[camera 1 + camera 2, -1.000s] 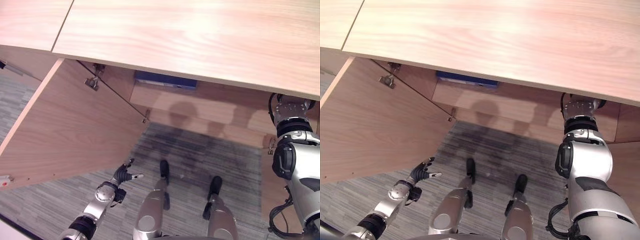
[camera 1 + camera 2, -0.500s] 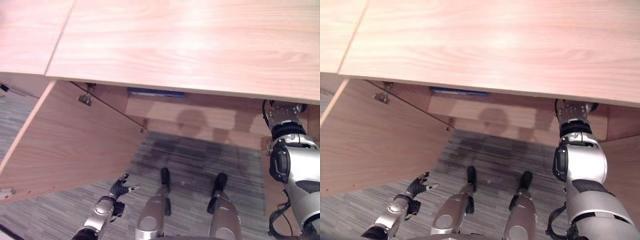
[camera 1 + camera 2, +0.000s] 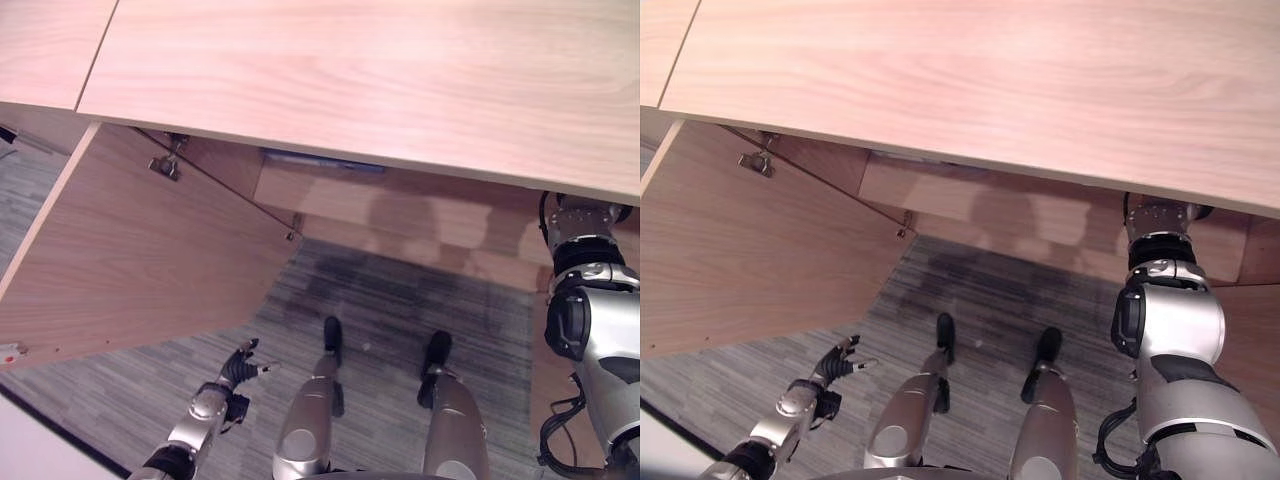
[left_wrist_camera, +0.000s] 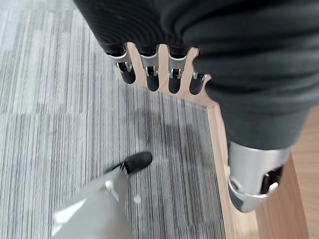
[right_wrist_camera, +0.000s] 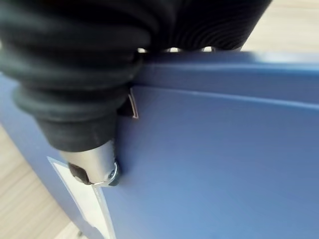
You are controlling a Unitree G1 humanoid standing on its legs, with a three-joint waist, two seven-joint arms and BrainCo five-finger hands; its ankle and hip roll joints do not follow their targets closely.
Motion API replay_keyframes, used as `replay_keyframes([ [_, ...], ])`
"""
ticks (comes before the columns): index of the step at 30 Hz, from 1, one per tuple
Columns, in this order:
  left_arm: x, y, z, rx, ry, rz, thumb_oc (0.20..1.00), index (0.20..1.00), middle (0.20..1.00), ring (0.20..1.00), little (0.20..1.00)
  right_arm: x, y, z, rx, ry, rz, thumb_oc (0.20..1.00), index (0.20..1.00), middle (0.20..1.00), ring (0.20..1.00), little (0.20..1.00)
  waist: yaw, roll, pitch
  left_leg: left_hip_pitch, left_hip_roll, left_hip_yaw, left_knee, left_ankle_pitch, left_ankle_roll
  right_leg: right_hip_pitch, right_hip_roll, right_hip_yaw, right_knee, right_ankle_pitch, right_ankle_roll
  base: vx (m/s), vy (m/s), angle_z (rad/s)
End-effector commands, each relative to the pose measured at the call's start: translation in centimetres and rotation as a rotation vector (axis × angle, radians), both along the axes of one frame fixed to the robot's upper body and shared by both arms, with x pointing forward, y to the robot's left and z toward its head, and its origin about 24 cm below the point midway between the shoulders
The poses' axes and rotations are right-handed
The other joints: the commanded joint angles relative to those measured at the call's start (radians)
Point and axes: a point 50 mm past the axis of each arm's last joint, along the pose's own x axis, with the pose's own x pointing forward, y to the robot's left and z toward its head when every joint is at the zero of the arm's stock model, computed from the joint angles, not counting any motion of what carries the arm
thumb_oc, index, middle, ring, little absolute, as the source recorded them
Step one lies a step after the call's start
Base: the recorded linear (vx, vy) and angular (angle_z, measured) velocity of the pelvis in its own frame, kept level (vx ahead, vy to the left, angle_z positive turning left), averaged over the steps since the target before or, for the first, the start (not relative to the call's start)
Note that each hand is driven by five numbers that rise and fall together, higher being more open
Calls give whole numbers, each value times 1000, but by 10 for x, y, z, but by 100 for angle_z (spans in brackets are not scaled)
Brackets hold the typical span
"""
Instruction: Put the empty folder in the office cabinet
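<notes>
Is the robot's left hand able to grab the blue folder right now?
Probably not. The left hand hangs open low over the carpet, while the blue folder is at the right hand, under the cabinet top.

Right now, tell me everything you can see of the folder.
The folder is blue with a smooth, plastic-looking cover and a pale label strip near one edge. In the right wrist view the right hand has its thumb pressed on the cover and its fingers over the top edge, pale wood showing behind it. From the head views a thin blue sliver shows inside the open cabinet, under its top. What it rests on is hidden.
</notes>
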Motion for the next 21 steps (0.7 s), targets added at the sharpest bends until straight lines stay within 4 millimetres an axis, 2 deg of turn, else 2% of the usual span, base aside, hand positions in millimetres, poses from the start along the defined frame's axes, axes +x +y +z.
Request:
replay_keyframes([
  [1,-3,11,3,59,-1,-38,1000,1000,1000,1000,1000,0,-4,53,-158,-102,1,200,200,200,200,200,16,-22,-33,77,54,7,23,-85,-69,88,2,22,-108,-61,88,81,92,-10],
  [5,-4,9,2,55,2,-58,1000,1000,1000,1000,1000,-1,-6,56,-158,-104,3,200,200,200,200,200,17,-11,-30,83,42,11,16,-91,-64,72,-9,26,-97,-63,93,53,66,-6],
  [12,3,5,10,40,-30,-96,1000,1000,1000,1000,1000,-1,-6,79,-159,-154,1,200,200,200,200,200,25,14,2,10,18,-3,88,-130,-49,-12,-43,46,-17,-81,99,27,46,-3],
  [15,9,8,16,28,-60,-75,1000,1000,1000,1000,1000,2,0,80,-158,-148,13,200,200,200,200,200,26,15,28,-61,8,-17,164,-162,-39,-77,-55,61,58,-106,95,44,-5,11],
  [16,14,9,20,25,-80,-67,1000,1000,1000,1000,1000,3,1,80,-159,-141,19,200,200,200,200,200,22,15,38,-91,0,-34,207,-200,-37,-100,-57,80,103,-148,97,83,-8,17],
  [17,14,9,20,25,-81,-67,1000,1000,1000,1000,1000,3,1,81,-159,-142,19,200,200,200,200,200,22,14,39,-97,0,-34,212,-198,-36,-105,-59,78,108,-145,95,95,-14,19],
  [19,17,13,24,17,-103,-34,1000,1000,1000,1000,1000,3,2,81,-162,-133,16,200,200,200,200,200,14,9,62,-154,-15,-45,284,-235,-32,-146,-60,91,180,-186,87,5,-28,13],
  [20,18,14,25,17,-103,-33,1000,1000,1000,1000,1000,3,2,81,-161,-133,16,200,200,200,200,200,13,8,68,-170,-15,-37,294,-218,-28,-160,-65,79,183,-163,80,66,-31,10],
  [21,19,16,26,15,-110,-18,1000,1000,1000,1000,1000,4,2,78,-157,-123,18,200,200,200,200,200,10,9,74,-188,-21,-50,319,-245,-28,-172,-60,96,214,-194,83,22,-10,3],
])
